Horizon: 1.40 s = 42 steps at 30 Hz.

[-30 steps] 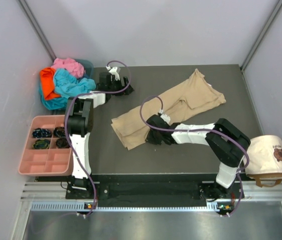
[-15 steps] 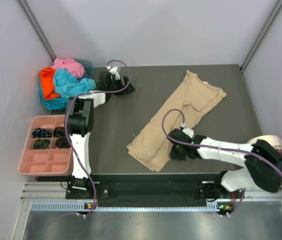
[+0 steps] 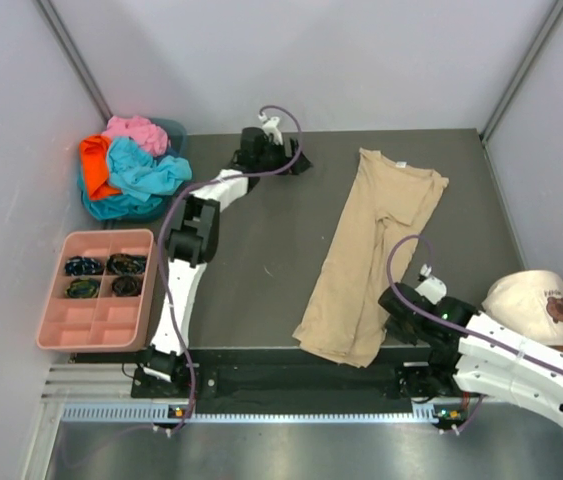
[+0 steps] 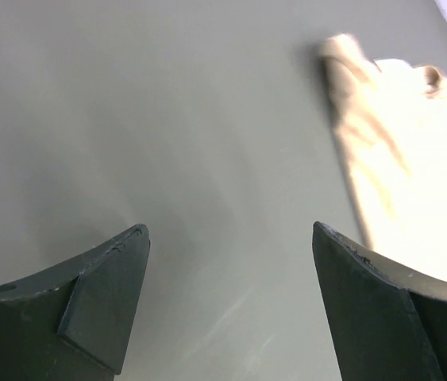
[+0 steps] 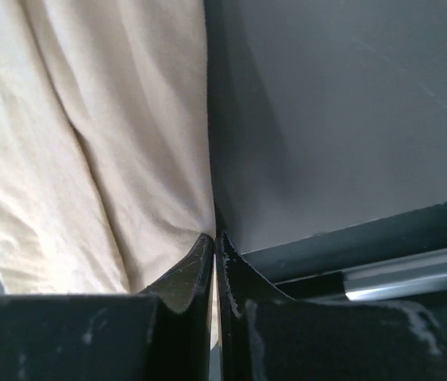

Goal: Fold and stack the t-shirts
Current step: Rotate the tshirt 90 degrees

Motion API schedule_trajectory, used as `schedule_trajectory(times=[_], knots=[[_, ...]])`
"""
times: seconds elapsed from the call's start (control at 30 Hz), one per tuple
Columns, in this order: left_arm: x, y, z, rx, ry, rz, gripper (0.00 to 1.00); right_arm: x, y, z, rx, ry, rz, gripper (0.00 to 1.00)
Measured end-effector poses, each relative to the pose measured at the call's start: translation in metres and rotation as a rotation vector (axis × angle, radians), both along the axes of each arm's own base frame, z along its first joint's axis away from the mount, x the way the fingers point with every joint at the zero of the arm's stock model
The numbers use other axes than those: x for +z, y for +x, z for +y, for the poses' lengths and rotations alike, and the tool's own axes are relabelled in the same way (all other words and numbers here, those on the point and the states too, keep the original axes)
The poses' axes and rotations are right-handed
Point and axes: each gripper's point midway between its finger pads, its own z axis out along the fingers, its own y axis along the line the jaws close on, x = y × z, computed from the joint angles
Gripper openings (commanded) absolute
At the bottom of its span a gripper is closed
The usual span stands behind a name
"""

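Your right gripper (image 3: 393,320) has dragged the tan shirt (image 3: 376,240) toward the front of the table (image 3: 251,280), pinched tight on its edge; your left gripper (image 3: 299,162) hovers wide open, empty, far back.

Lab test cell: plain white walls (image 3: 311,60), aluminium rail (image 3: 291,412).

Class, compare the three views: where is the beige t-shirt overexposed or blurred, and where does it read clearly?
Left wrist view: the beige t-shirt is blown out to near white and blurred. Right wrist view: its folds show clearly, with a dark shadow beside its edge. Top view: evenly lit, sharp.
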Motion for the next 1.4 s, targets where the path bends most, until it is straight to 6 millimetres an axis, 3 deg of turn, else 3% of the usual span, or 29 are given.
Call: schedule_trajectory(times=[0.1, 0.27, 0.37, 0.4, 0.5, 0.83, 1.17, 1.4], knots=[[-0.005, -0.002, -0.04, -0.067, -0.013, -0.011, 0.89, -0.006, -0.004, -0.007, -0.017, -0.04, 0.028, 0.0], [-0.023, -0.014, -0.087, -0.141, -0.035, 0.01, 0.89, -0.015, -0.01, -0.017, -0.029, -0.11, 0.081, 0.0], [-0.025, -0.017, -0.101, -0.163, -0.063, 0.01, 0.89, -0.013, -0.011, -0.022, -0.046, -0.127, 0.077, 0.25], [-0.024, -0.016, -0.104, -0.165, -0.077, 0.008, 0.89, -0.011, -0.011, -0.024, -0.053, -0.13, 0.073, 0.39], [-0.023, -0.012, -0.108, -0.168, -0.122, -0.002, 0.89, -0.003, -0.008, -0.028, -0.069, -0.139, 0.054, 0.47], [-0.016, -0.01, -0.127, -0.184, -0.243, -0.016, 0.88, 0.008, -0.004, -0.033, -0.087, -0.16, 0.028, 0.48], [-0.023, -0.053, -0.186, -0.264, -0.202, 0.006, 0.81, 0.01, -0.002, -0.033, -0.09, -0.16, 0.015, 0.49], [-0.029, -0.072, -0.208, -0.289, -0.174, 0.013, 0.54, 0.014, 0.0, -0.033, -0.093, -0.139, -0.006, 0.49]])
